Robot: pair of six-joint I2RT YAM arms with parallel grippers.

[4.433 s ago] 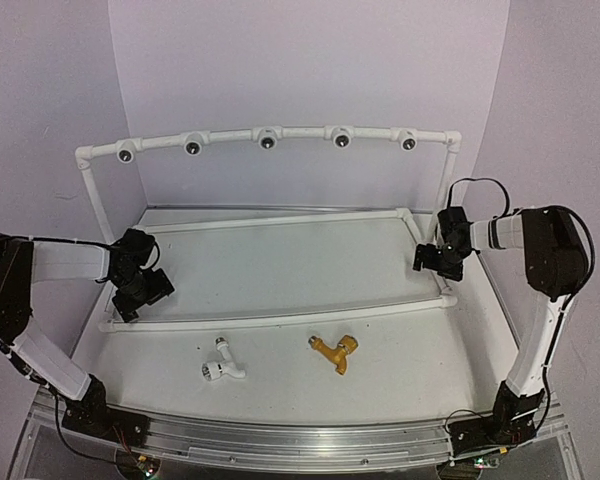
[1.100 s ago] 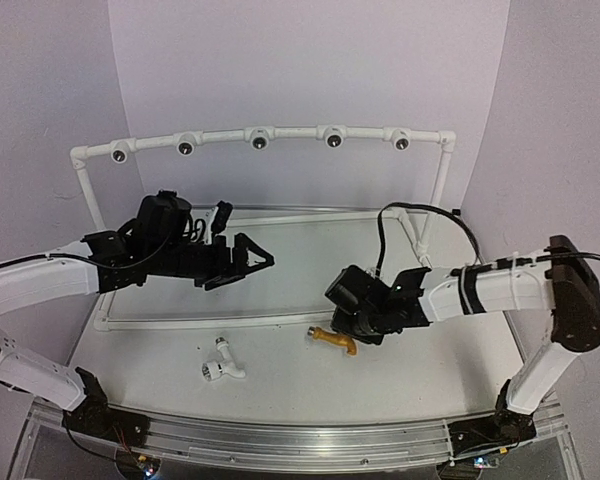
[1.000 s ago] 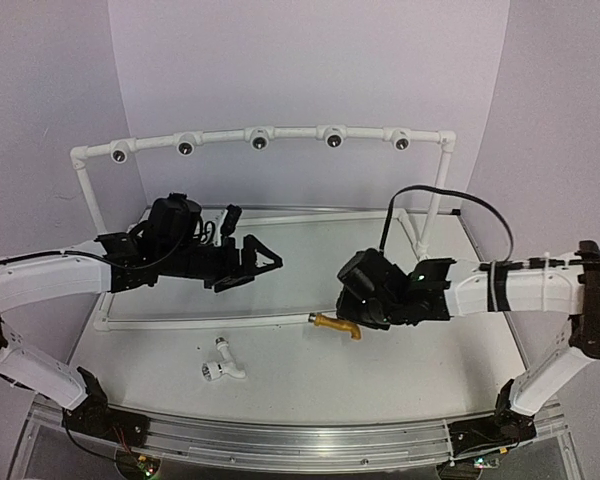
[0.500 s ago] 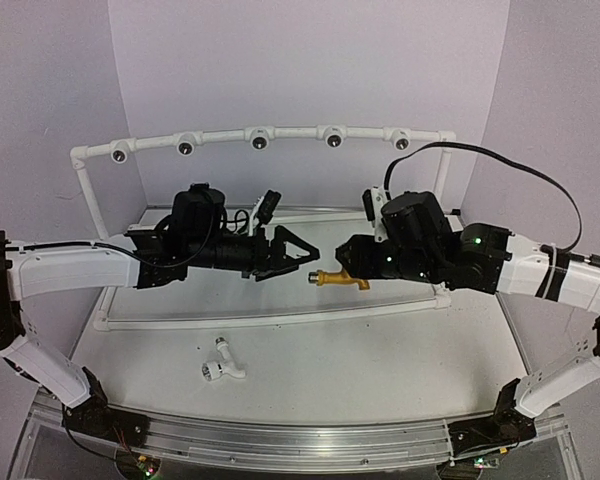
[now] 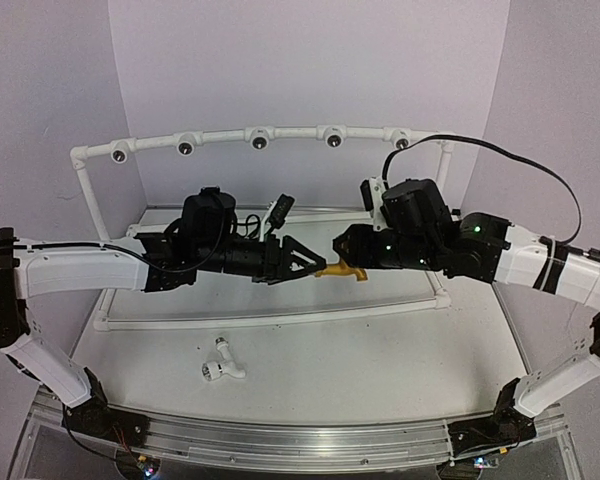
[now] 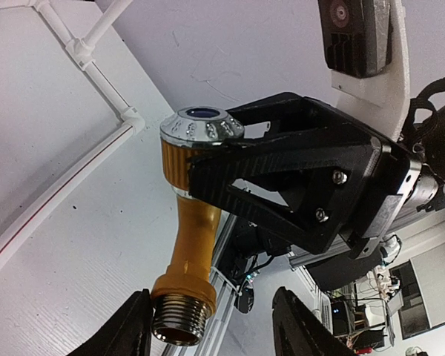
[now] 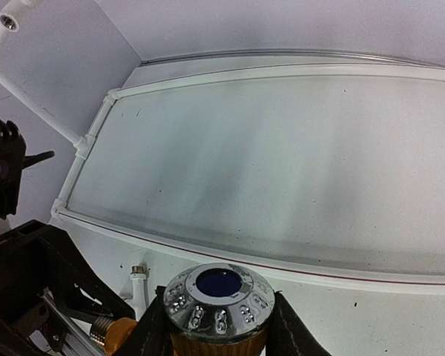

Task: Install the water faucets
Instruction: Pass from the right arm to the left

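The yellow-orange faucet (image 5: 342, 270) hangs in mid-air over the table, and my right gripper (image 5: 348, 250) is shut on its chrome-capped head (image 7: 219, 297). In the left wrist view the faucet's body (image 6: 193, 230) runs down to a threaded metal end (image 6: 176, 326). My left gripper (image 6: 211, 330) stands open around that end. One of its fingers (image 6: 133, 330) touches the thread, while the other stands apart from it. The white faucet (image 5: 223, 365) lies on the table near the front, and its end also shows in the right wrist view (image 7: 139, 285).
The white pipe frame (image 5: 265, 135) with several round dark sockets stands along the back. Its low base pipes (image 7: 282, 267) ring the middle of the table. Purple walls close in the back and both sides.
My right gripper lifted the yellow-orange faucet off the table and carried it up and toward the back. My left gripper moved right to meet it, and its jaws narrowed around the threaded end.
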